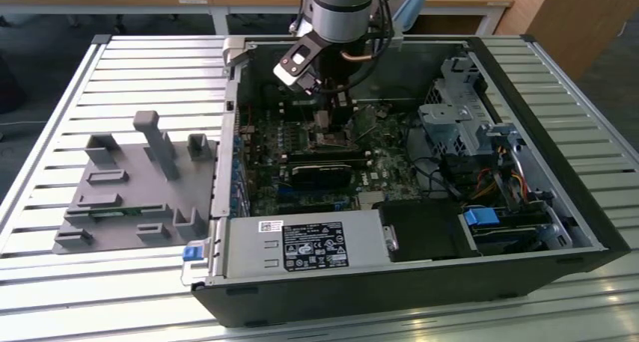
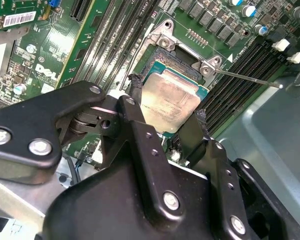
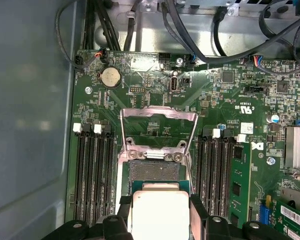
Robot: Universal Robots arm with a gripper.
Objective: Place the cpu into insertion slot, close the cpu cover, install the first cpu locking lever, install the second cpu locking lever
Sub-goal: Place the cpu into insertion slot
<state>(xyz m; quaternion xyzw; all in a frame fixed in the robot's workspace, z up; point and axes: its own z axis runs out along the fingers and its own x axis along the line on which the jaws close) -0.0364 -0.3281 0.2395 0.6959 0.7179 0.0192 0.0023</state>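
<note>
My gripper [image 2: 167, 107] is shut on the cpu [image 2: 172, 102], a flat square chip with a dull silver face, one finger [image 2: 135, 95] on each of two opposite edges. In the first wrist view the cpu [image 3: 160, 212] hangs low over the near part of the insertion slot [image 3: 154, 172], a dark square socket with a silver rim. I cannot tell whether it touches. The cpu cover [image 3: 159, 111], a thin silver frame with a window, is swung open beyond the socket. A thin lever rod [image 2: 245, 77] sticks out beside the socket. In the exterior view the gripper [image 1: 334, 129] reaches down inside the open computer case.
Black memory slots [image 3: 95, 170] flank the socket on both sides. Black cables [image 3: 190, 45] run along the board's far edge. Inside the case [image 1: 589, 230] are a long black block [image 1: 325, 170], a drive cage [image 1: 454, 125] and a power supply [image 1: 304, 245]. A grey fixture [image 1: 130, 185] lies on the slatted table.
</note>
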